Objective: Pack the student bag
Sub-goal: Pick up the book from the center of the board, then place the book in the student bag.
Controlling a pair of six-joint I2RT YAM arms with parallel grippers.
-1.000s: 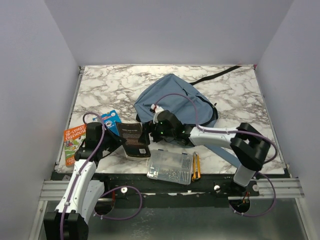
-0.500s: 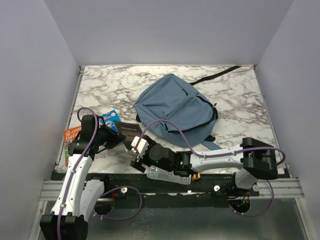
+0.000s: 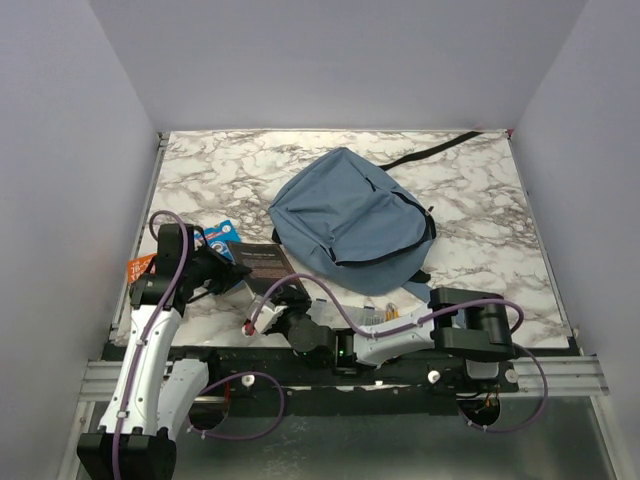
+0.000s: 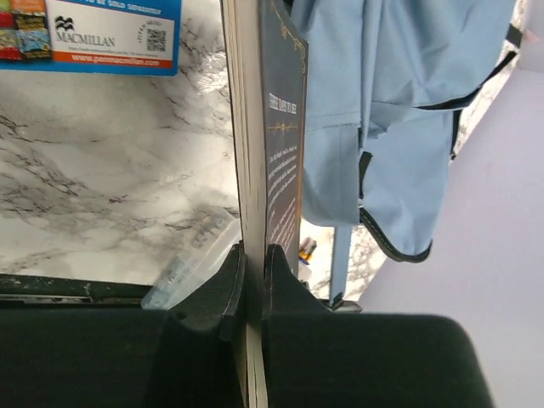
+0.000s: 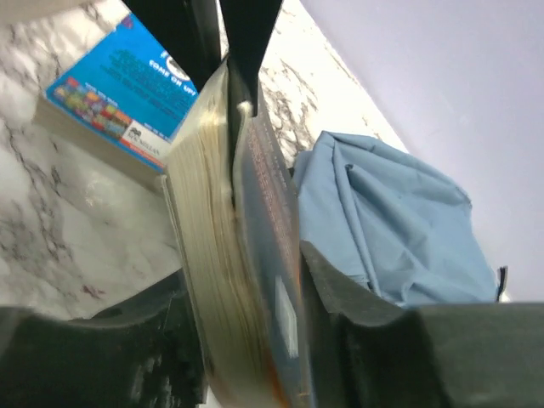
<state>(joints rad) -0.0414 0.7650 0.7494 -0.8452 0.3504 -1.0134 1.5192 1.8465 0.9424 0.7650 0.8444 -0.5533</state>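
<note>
The student bag (image 3: 350, 215) is a large blue-grey backpack lying in the middle of the marble table, also seen in the left wrist view (image 4: 382, 102) and the right wrist view (image 5: 382, 221). A dark book (image 3: 262, 265) is held up in the air just left of it. My left gripper (image 3: 232, 278) (image 4: 252, 251) is shut on the book's thin cover edge (image 4: 276, 153). My right gripper (image 3: 277, 302) (image 5: 246, 268) reaches in from the near side. Its fingers press both sides of the book's thick page block (image 5: 212, 255).
A blue book (image 3: 222, 235) (image 4: 110, 30) (image 5: 127, 93) lies left of the dark one, and an orange book (image 3: 135, 268) sits at the table's left edge. A clear plastic case (image 4: 191, 255) and a yellow item (image 3: 390, 312) lie near the front edge, under the right arm.
The right arm turned and rose a little and its jaws closed round the dark book. The left gripper lifted the book higher.
</note>
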